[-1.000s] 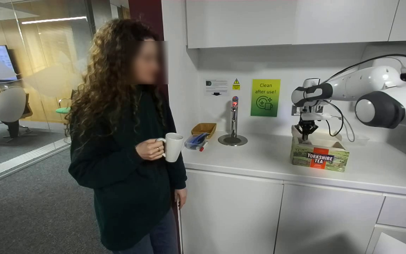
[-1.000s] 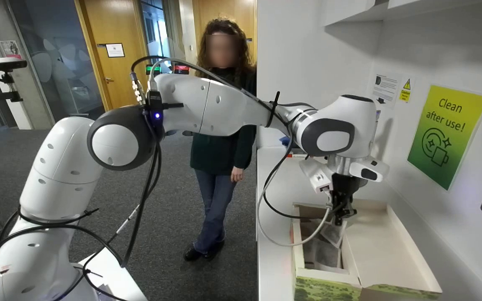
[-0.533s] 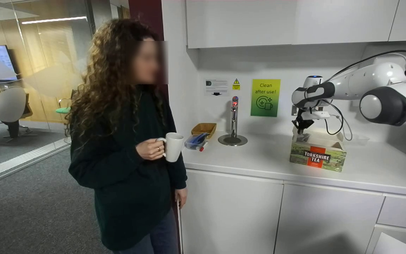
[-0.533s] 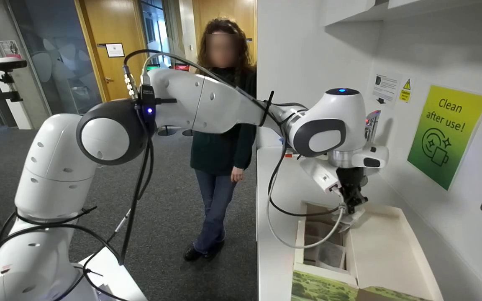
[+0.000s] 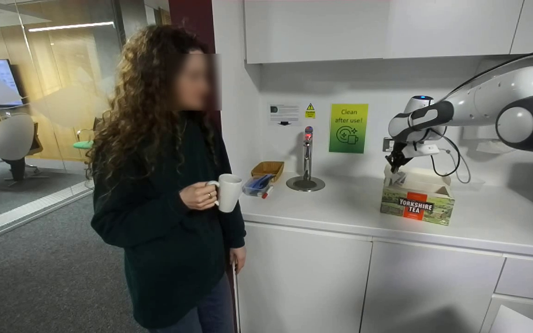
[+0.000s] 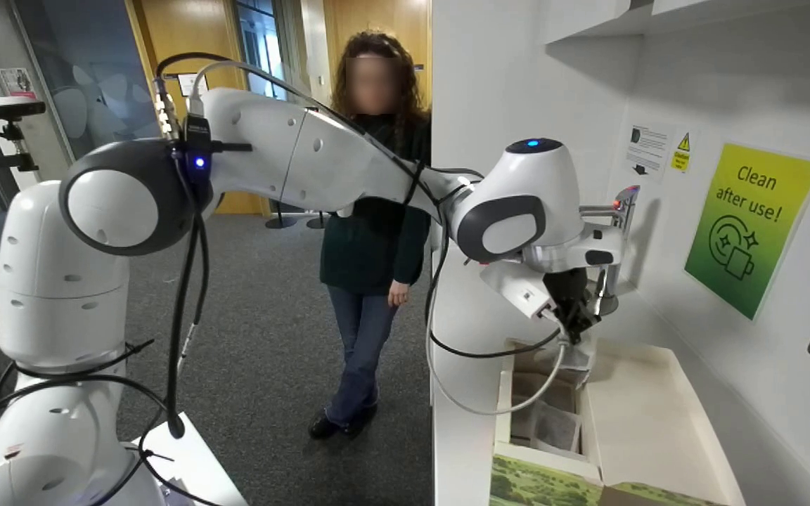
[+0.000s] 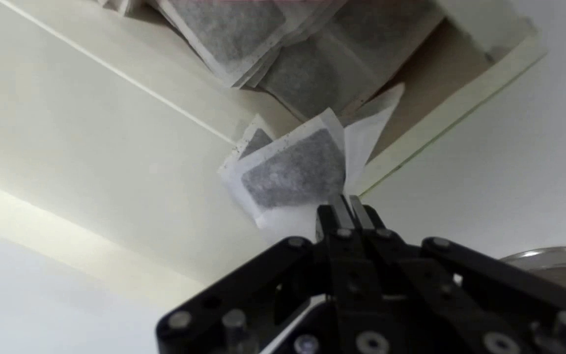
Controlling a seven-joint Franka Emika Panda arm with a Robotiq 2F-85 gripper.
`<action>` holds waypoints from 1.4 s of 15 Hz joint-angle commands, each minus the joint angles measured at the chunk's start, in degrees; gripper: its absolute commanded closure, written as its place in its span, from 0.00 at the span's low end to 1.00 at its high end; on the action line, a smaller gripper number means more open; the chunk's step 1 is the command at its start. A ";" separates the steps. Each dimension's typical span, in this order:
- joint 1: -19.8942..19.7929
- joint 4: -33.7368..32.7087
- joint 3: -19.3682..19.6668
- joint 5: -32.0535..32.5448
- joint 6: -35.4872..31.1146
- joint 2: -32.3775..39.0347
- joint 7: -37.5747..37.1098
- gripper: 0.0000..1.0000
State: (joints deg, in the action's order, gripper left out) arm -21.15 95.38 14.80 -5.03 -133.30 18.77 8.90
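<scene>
The arm (image 6: 320, 151) is white and rounded, with dark grey joint rings (image 6: 139, 154) and blue lights (image 6: 533, 143). Black cables (image 6: 177, 341) and a pale cable (image 6: 564, 346) loop along it. The gripper (image 7: 348, 200) is black with silver screws (image 7: 180, 320).

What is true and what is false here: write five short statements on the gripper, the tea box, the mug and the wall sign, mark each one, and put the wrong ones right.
1. The gripper is shut on a tea bag. True.
2. The lid of the tea box is closed. False: it is open, and more tea bags show inside the box.
3. The person holds a white mug. True.
4. The brown basket stands between the tap and the tea box. False: the tap stands between the basket and the tea box.
5. The green sign reads "Clean after use!" True.
</scene>
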 commanded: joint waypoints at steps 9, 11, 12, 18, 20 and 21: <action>2.07 15.67 -0.37 -0.34 1.31 -18.54 12.34 1.00; 2.55 15.72 -0.26 0.48 2.47 -18.95 15.42 1.00; 2.77 15.86 -0.22 1.14 2.72 -19.21 16.65 1.00; 3.68 16.00 -0.35 4.60 3.31 -19.56 21.94 1.00; 4.03 15.81 -0.46 5.75 3.61 -19.52 22.89 1.00; 4.23 15.60 -0.53 6.11 4.18 -19.46 23.05 1.00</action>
State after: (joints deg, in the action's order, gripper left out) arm -17.72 109.65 14.13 -0.73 -130.71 1.91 29.92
